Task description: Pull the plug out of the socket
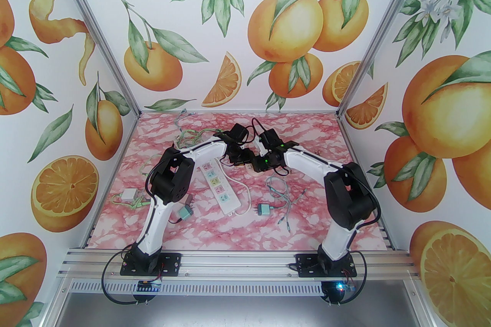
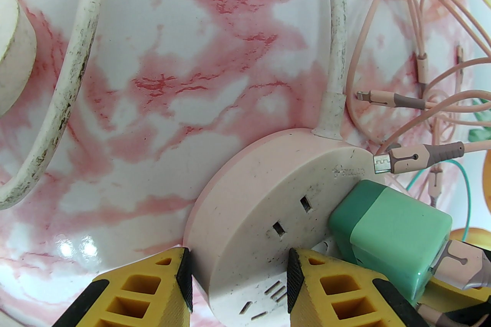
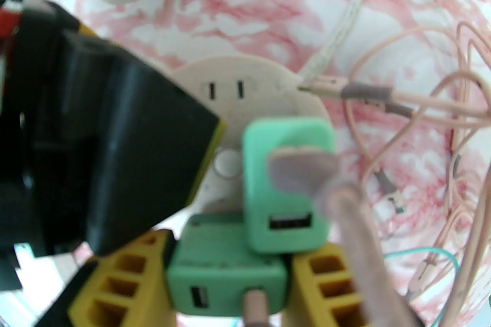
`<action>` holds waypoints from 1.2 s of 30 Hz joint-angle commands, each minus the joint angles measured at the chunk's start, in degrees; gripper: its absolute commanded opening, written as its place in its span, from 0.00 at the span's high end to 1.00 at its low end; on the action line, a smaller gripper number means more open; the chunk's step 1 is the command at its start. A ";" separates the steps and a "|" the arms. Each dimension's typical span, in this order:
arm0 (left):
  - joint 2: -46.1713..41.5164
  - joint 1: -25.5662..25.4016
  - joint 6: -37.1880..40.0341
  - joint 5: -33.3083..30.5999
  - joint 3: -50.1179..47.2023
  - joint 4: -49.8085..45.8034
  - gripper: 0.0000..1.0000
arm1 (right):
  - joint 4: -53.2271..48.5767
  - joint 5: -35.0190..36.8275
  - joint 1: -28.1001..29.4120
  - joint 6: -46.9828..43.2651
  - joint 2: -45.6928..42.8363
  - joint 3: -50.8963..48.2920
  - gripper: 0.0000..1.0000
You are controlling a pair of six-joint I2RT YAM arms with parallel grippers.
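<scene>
Pink marble tabletop [image 2: 153, 87] carries the round socket [image 2: 268, 202] clamped in the left pincer [image 2: 238, 279], the right pincer [image 3: 230, 271] clamping a green plug [image 3: 226, 271].

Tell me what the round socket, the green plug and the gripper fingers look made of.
Round socket: matte pale plastic, scuffed with dark specks. Green plug: smooth moulded plastic with a soft sheen. Left gripper fingers: yellow ribbed plastic, likely printed, with black rubbery-looking pads.

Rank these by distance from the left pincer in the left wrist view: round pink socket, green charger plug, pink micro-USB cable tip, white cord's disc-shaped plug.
1. Round pink socket, gripped between the left pincer fingers.
2. Green charger plug, just right.
3. Pink micro-USB cable tip, farther right, at the socket's far edge.
4. White cord's disc-shaped plug, far left.
</scene>
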 commanded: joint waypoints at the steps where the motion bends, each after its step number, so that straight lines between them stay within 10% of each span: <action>1: 7.36 -2.46 1.38 -2.47 -3.69 -8.04 0.57 | -3.66 3.24 7.84 -3.26 1.15 6.02 0.63; 20: 7.18 -2.54 1.64 -2.49 -4.41 -7.73 0.57 | -0.64 -9.56 -1.87 1.34 -3.68 4.45 0.64; 36: 6.97 -2.20 1.64 -2.97 -3.23 -8.39 0.57 | -2.83 -6.03 -1.19 1.25 -10.46 -0.04 0.60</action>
